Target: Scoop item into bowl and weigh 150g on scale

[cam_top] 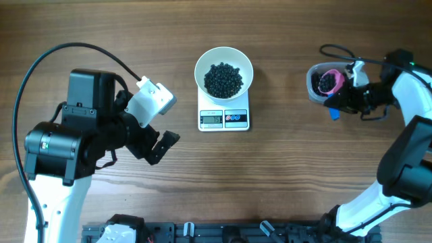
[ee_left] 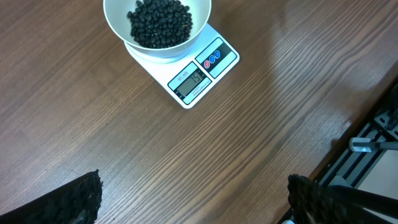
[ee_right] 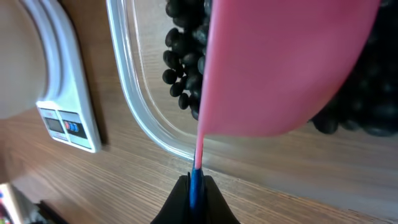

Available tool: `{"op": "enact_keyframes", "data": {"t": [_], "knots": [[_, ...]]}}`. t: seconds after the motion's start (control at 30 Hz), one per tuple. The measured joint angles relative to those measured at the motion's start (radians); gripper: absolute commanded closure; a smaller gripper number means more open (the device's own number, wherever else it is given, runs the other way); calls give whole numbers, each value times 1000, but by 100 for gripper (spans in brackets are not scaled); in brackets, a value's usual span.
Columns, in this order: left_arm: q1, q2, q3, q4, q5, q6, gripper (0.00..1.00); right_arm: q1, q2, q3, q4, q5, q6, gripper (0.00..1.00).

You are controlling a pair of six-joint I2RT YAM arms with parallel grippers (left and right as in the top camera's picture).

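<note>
Pink scoop (ee_right: 280,62) is dipping into the tub (ee_right: 134,106) of beans (ee_right: 180,62), so my right gripper (ee_right: 196,186) is squeezing it tight. My left gripper (ee_left: 196,196) is hanging open, far from the bowl (cam_top: 200,64) on the scale (cam_top: 223,110).

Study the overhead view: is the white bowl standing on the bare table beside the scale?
No: the bowl, holding black pellets, sits on top of the scale, with only the scale's front edge showing.

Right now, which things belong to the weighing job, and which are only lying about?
Job: black pellets, white bowl, scale, pink scoop, clear tub.
Not part of it: black cable, black rack at the table edge.
</note>
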Motion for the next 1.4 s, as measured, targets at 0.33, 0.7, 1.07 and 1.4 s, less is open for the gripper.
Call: {"op": "enact_keyframes", "data": {"t": [0.33,0.7,1.07,1.4], "knots": [[0,0,0,0,0,0,0,-75,0,0,-3,-142,-16,96],[0,0,0,0,0,0,0,-101,0,0,-38,-243,-53,96],[0,0,0,0,0,0,0,-101,0,0,-98,-334,-118,96],[0,0,0,0,0,0,0,-101,0,0,-128,-474,-153,96]]}}
